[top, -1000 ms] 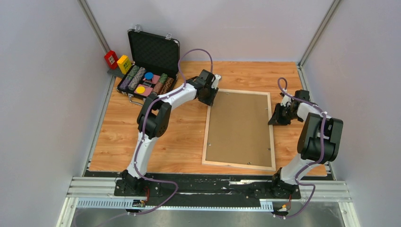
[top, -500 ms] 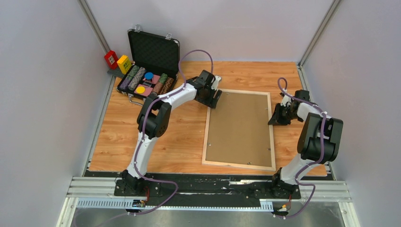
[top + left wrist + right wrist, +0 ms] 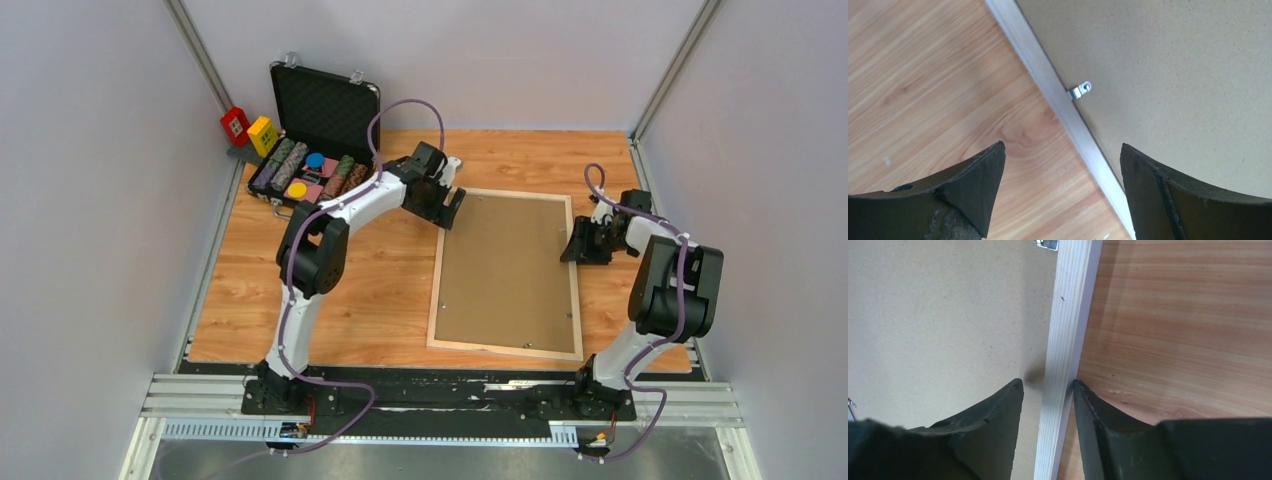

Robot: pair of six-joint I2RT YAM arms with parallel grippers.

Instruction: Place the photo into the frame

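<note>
Table [image 3: 330,290] — one frame [image 3: 505,350], left pincer [image 3: 452,208] and right pincer [image 3: 578,245] astride.

The frame [image 3: 505,350] is lying flat, back side up, on the wooden desk [image 3: 370,290], right of centre, with its long sides running away from the arm bases and its far end leaning slightly to the right. Its thin rails of pale wood [image 3: 1056,97] are enclosing a plain brown backing board [image 3: 505,265] that is filling the opening. Small metal clips [image 3: 1079,90] are sitting along the inner edge of the rails [image 3: 1070,315], reaching onto the board.
</note>
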